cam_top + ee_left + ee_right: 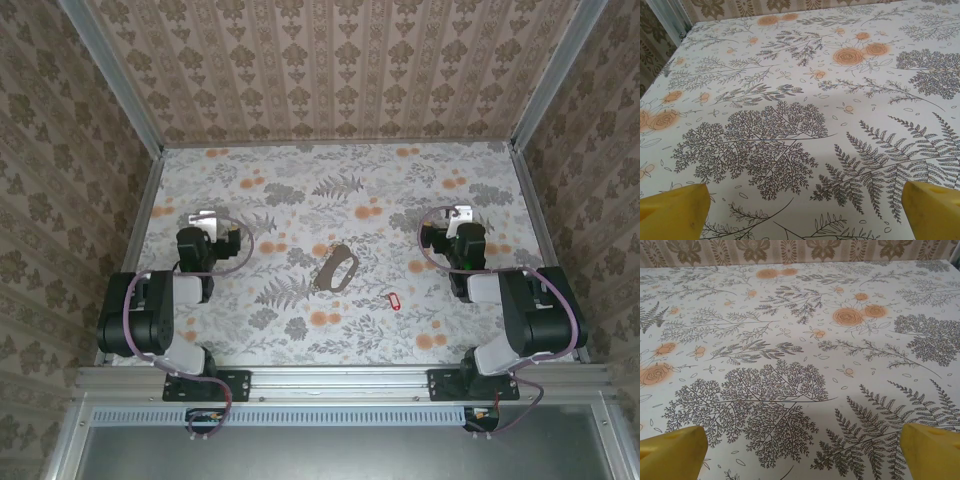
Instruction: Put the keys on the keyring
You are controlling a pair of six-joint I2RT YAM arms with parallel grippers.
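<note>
The bench [420, 190] is covered with a pale cloth printed with grey ferns, leafy sprays and orange roses. Behind the bench rises a back wall [330, 70] papered in beige and brown damask stripes. The same paper covers the left wall [50, 180] and the right wall [600, 200] on either side of the bench. A slanting aluminium post [112, 75] stands at the bench's far left corner, and a second post [557, 75] at its far right corner. Along the bench's near edge runs a silver rail [340, 380], and nearer than that lies a dark grey panel [330, 450]. Light falls evenly and softly on the bench, with only faint shadows.
</note>
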